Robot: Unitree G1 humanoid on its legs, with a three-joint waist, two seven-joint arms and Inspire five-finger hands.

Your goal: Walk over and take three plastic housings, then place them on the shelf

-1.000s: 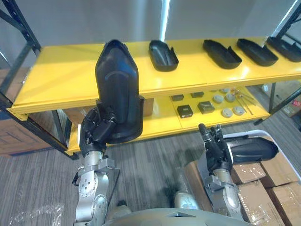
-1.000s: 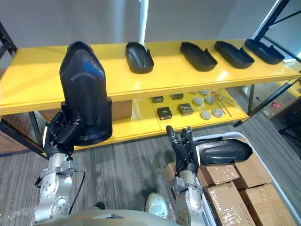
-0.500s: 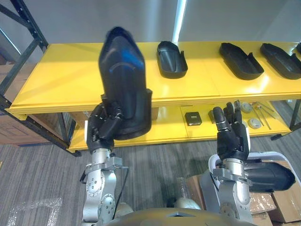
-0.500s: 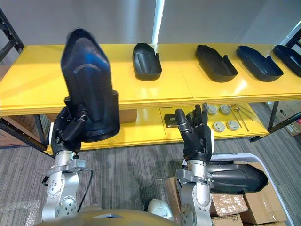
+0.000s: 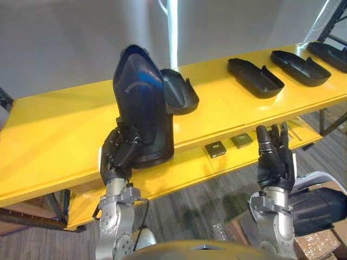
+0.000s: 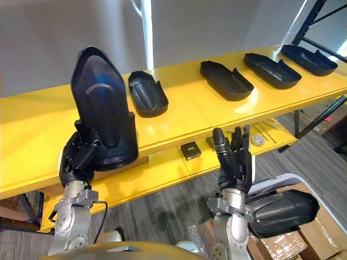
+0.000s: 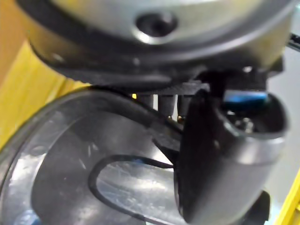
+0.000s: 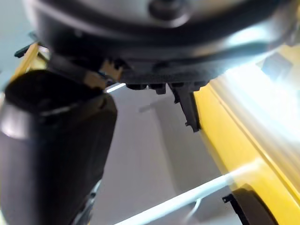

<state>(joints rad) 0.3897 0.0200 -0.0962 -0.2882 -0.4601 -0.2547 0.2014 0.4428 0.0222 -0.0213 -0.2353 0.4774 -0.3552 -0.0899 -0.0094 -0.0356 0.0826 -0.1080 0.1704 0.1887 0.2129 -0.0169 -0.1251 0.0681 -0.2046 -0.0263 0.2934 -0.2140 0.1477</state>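
My left hand (image 5: 120,153) is shut on the lower end of a black plastic housing (image 5: 142,105), held upright in front of the yellow shelf (image 5: 59,130); the glossy housing (image 7: 89,178) also shows close up in the left wrist view. Four more black housings lie on the shelf top: one (image 5: 179,90) just behind the held one, another (image 5: 255,77) to the right, two further right. My right hand (image 5: 275,160) is raised with straight fingers, open and empty, below the shelf's front edge. Another housing (image 6: 282,211) lies low on the right beside that arm.
Small dark boxes (image 5: 216,149) and round parts (image 6: 258,140) lie on the lower yellow shelf. Cardboard boxes (image 6: 320,238) lie in a grey bin at the lower right. A black rack post (image 6: 314,16) rises at the far right. The shelf top left of the held housing is bare.
The camera has moved closer and swung right, so the shelf looks nearer and slanted. My left hand still holds the housing upright. My right hand stays raised and open.
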